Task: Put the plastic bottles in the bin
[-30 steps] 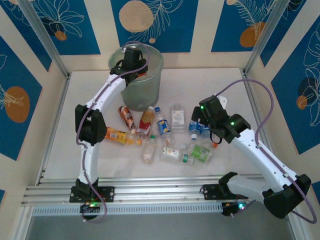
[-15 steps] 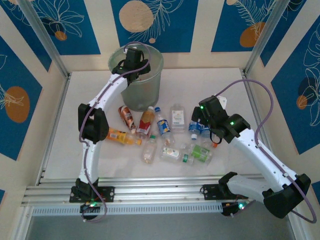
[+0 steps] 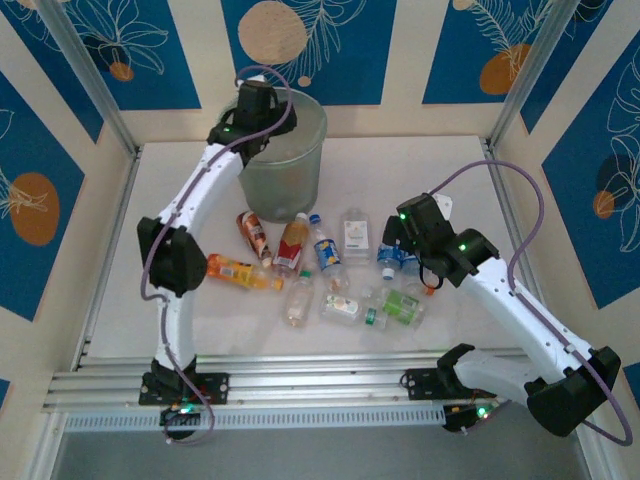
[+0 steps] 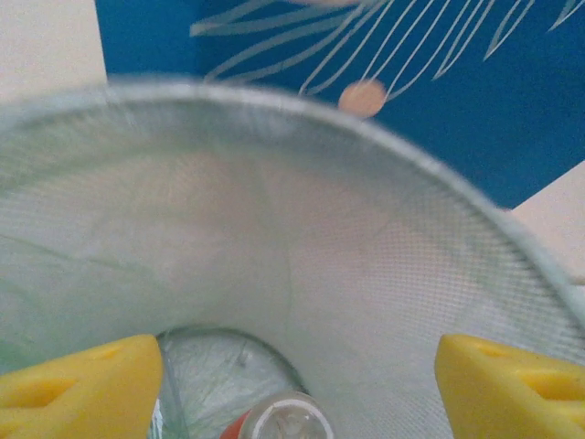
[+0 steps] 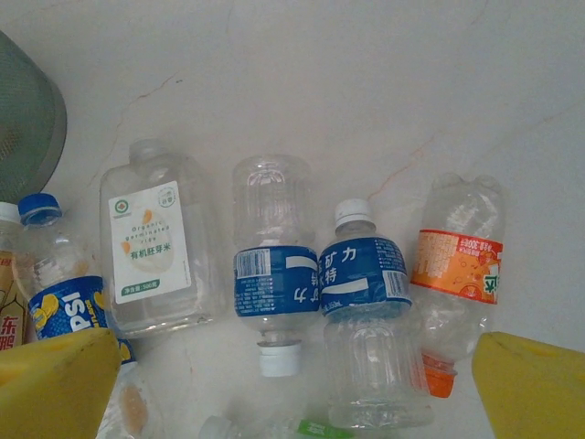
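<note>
Two white arms (image 3: 200, 190) with black joints (image 3: 165, 262), purple cables (image 3: 497, 162), green lights (image 3: 404, 213) — yellow, wedge-shaped jaws.

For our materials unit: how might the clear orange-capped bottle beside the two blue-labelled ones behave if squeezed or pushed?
The orange-capped bottle looks empty, so probably light. Its thin clear walls look dented, so they would likely give under a squeeze. Lying on its side on the smooth table, it may roll.

The bin's (image 4: 384, 265) mesh-textured inner wall is seen from above, flanked by two yellow fingers (image 4: 82, 384) held wide apart; a red-labelled bottle (image 4: 285, 419) is seen end-on at the bottom.
</note>
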### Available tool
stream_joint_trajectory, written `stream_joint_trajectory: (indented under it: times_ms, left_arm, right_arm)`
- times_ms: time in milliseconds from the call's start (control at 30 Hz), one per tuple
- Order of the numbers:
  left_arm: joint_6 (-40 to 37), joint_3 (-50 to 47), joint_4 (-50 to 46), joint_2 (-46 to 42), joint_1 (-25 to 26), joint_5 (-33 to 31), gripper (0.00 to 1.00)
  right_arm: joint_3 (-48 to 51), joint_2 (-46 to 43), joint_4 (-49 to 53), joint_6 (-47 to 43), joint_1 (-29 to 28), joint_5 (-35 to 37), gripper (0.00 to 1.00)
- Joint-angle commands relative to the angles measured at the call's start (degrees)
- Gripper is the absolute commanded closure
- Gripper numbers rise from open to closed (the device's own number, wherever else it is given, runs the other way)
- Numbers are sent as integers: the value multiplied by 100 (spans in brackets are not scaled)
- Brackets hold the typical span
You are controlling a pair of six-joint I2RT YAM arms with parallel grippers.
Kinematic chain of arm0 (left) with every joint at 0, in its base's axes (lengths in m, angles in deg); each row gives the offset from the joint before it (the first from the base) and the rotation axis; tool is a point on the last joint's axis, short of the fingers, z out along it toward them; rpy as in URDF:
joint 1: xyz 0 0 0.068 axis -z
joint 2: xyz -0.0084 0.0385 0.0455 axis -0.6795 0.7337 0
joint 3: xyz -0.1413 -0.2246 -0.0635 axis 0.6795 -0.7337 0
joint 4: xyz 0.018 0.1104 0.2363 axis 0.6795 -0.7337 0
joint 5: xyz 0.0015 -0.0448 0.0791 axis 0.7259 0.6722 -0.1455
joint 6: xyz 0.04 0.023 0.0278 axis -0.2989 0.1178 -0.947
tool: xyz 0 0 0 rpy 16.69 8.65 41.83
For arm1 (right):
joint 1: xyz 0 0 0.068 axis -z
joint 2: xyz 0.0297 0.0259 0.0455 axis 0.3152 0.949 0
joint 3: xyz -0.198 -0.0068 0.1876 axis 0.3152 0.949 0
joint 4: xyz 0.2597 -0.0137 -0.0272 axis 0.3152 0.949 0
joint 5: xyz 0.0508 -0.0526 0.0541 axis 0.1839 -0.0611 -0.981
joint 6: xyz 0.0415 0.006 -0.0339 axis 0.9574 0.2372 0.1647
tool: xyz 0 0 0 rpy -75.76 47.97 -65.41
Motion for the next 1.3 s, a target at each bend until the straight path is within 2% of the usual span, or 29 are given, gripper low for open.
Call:
stream_joint_trajectory:
  times_ms: [0,167,300,433,633,833,1033,1267]
  left_arm:
    - [-258,194,-147,-597,-73,-34,20]
    - [-422,-372,-205,-1341,-74,-82,16]
    - [-441,-1562,209,-2361,-75,-165,11]
    - [-250,-3040,639,-3591,-74,-406,1]
    - [546,-5203,701,-5381,-75,-915,1]
    - [1870,-6661,-115,-6592,-74,-1387,0]
    - [2694,-7521,-461,-6916,-75,-1195,0]
    - [3068,-7962,-320,-6519,-70,-505,0]
  right_arm:
    - [67,27,-45,47,-6,-83,1]
    - [56,79,-33,45,-5,-87,1]
    - [11,173,-24,48,-5,-110,1]
    - [-21,279,-73,26,-9,-149,1]
    - [-45,405,-217,-4,-20,-219,1]
    - [-32,478,-270,-6,-29,-272,1]
    - [-13,528,-265,17,-31,-338,1]
    - [-12,528,-106,47,-36,-365,1]
